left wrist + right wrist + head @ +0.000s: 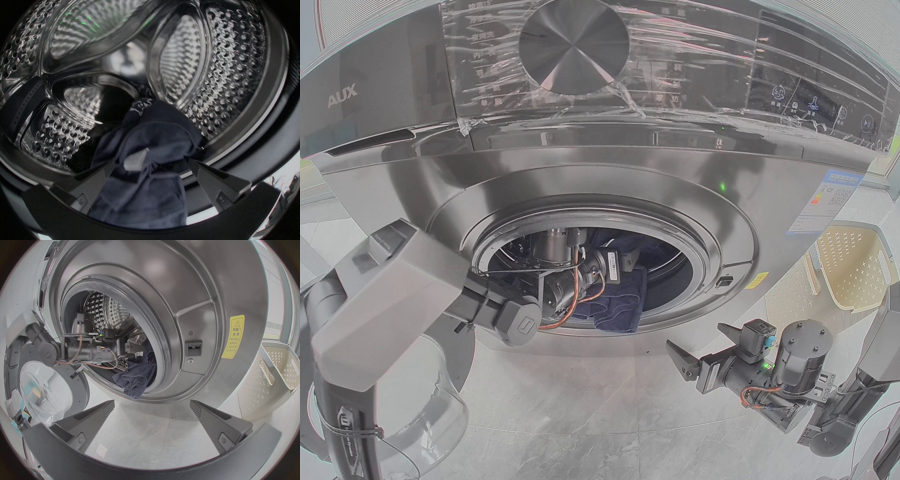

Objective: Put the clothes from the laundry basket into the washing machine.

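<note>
The washing machine [687, 206] stands with its round opening in front of me. A dark navy garment [622, 300] lies partly in the drum [218, 62] and hangs out over the lower rim of the opening. My left arm is in the opening. Its gripper [153, 170] is open, its fingers wide apart on either side of the garment [156, 147] and not closed on it. My right gripper [703, 344] hangs open and empty outside the machine, low and to the right of the opening, above the floor. The cream laundry basket [856, 269] stands to the right of the machine.
The machine's glass door [425, 387] is swung open at the lower left, beside my left arm. Grey tiled floor [600, 412] stretches in front of the machine. The basket's perforated wall [259, 383] is close to my right arm.
</note>
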